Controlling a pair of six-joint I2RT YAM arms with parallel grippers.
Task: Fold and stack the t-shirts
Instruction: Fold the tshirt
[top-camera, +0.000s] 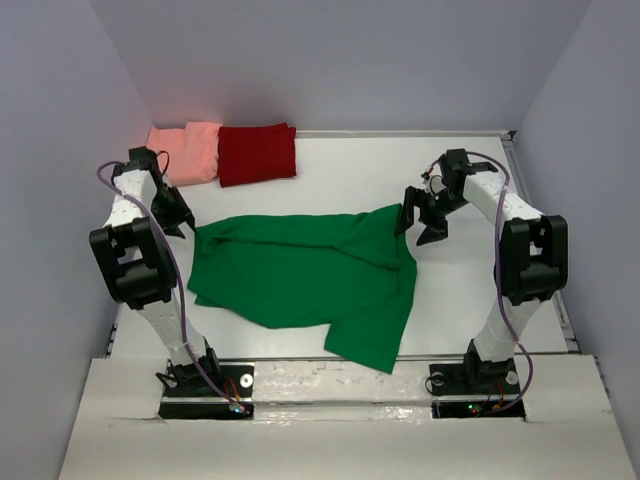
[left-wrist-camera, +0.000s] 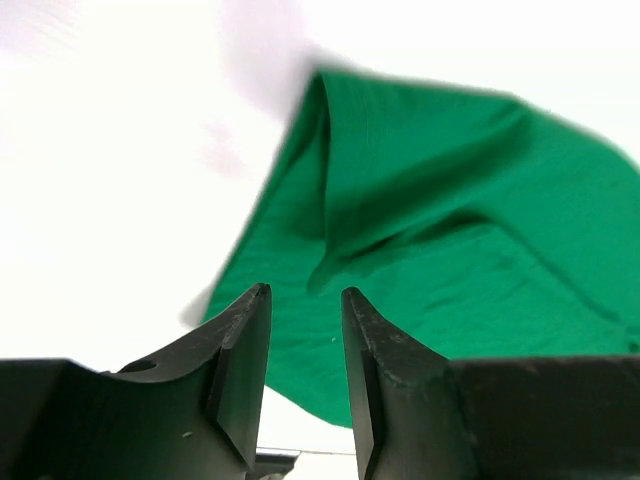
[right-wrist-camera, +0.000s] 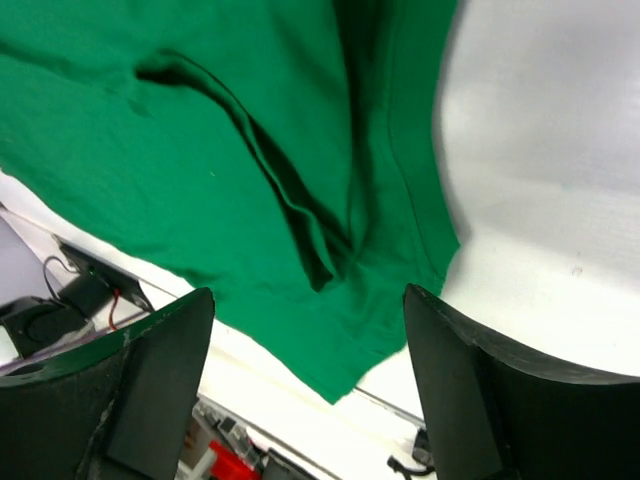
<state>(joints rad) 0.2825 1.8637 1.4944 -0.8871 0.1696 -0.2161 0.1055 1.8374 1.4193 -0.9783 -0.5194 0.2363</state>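
The task is sitting roughly midway, as far as can be judged. At the far left corner of the table (top-camera: 350, 170) the pink shirt (top-camera: 190, 150) and the dark red shirt (top-camera: 257, 152) are lying as compact folded rectangles side by side. The red one's edge seems to be meeting or slightly overlapping the pink one, though the overhead view is too coarse to say which, so they are not yet sitting as a true pile. The green shirt (top-camera: 300, 275) is lying in the middle of the table, loosely spread and rumpled, with a flap doubled over along its far edge and one corner trailing toward the near edge. It is looking only partly folded at best. The left gripper (left-wrist-camera: 305, 292) is hovering just beside the shirt's left edge with its jaws a little apart and nothing between them. The right gripper (right-wrist-camera: 308, 292) is hanging over the shirt's far right corner with its jaws spread wide, also gripping nothing. What is waiting, then, is the rest of the green shirt's folds and gathering all three shirts into one stack.
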